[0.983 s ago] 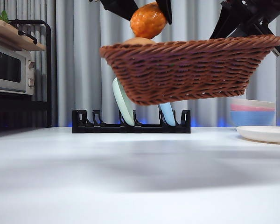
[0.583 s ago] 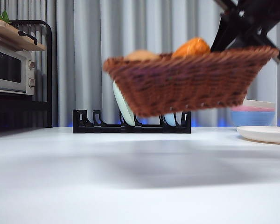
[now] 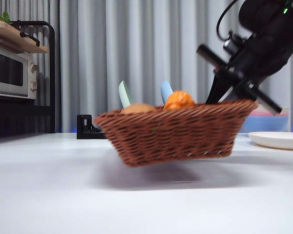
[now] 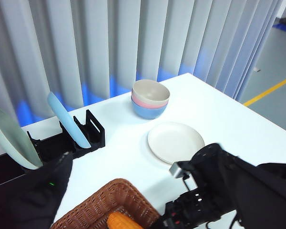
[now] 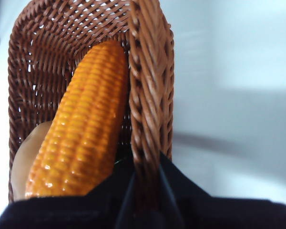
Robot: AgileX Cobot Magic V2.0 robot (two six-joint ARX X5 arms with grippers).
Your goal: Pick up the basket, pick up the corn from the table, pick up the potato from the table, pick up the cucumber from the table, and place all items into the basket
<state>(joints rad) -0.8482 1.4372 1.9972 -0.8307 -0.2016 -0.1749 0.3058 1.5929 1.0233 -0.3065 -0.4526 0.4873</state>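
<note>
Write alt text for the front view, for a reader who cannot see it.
A brown wicker basket hangs low over a white table, gripped at its rim by the right tool coming from the upper right. Corn and a potato poke above the rim. Behind stand a plate rack, a toaster oven and stacked bowls.

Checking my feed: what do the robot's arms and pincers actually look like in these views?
Both are matte black. In the front view, the right arm is a bulky rounded housing with a small green light, a thin looping black cable and straight flat bars running down to its pincer. The right wrist view shows slim black jaws. The left wrist view shows the right arm's jointed links with a small grey block; the left pincer's own wide-open black fingers are blurred at the lower left and lower right.
</note>
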